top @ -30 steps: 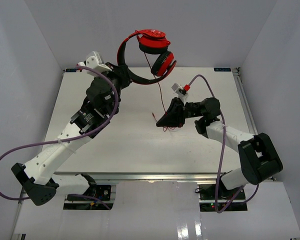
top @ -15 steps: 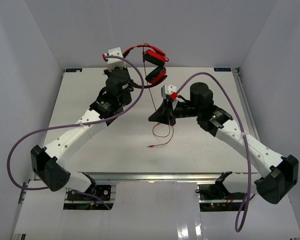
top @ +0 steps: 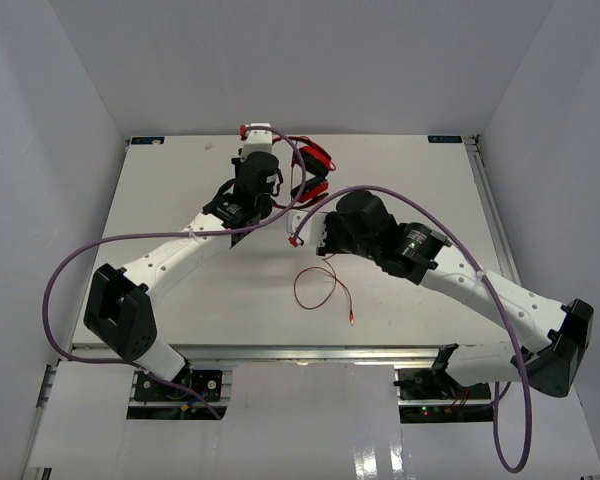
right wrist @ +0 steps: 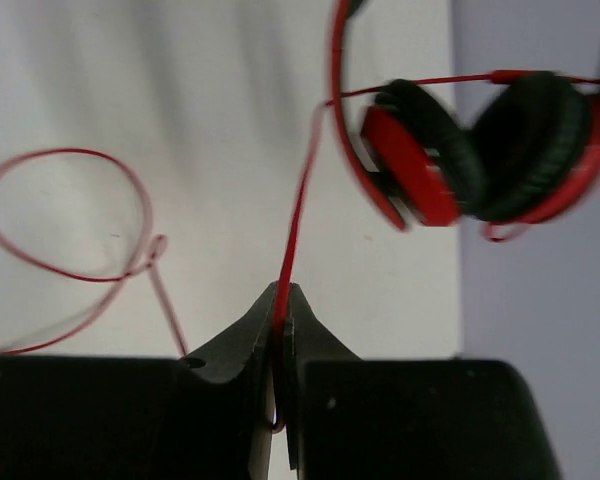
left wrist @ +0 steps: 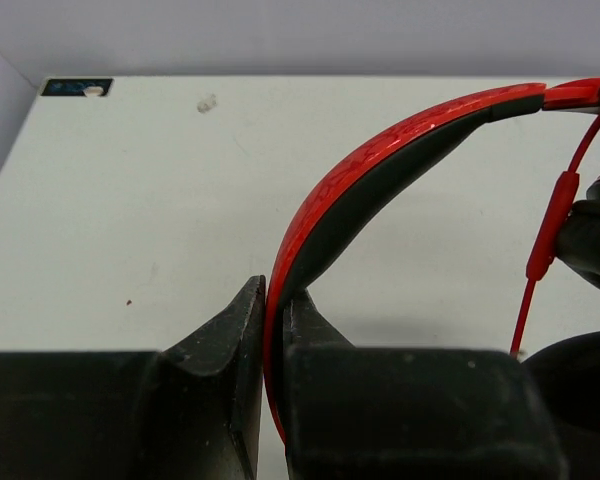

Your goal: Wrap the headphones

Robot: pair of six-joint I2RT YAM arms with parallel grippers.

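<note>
Now headphones (top: pixel 313 160) lowered toward table (top: pixel 180 200); left gripper (left wrist: pixel 273 300) clamps headband (left wrist: pixel 380 160), right gripper (right wrist: pixel 280 300) pinches cord (right wrist: pixel 298 215).

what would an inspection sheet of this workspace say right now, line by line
surface: white table, bare apart from the job's things
job's things: red headphones near the far edge. The thin red cord runs from them to the right gripper, and its loose end lies in a loop on the table
clutter: nothing seen
grippers: left gripper shut on the headband; right gripper shut on the cord
cables: purple arm cables arch over both arms and hang past the near edge
surroundings: plain white walls on three sides
</note>
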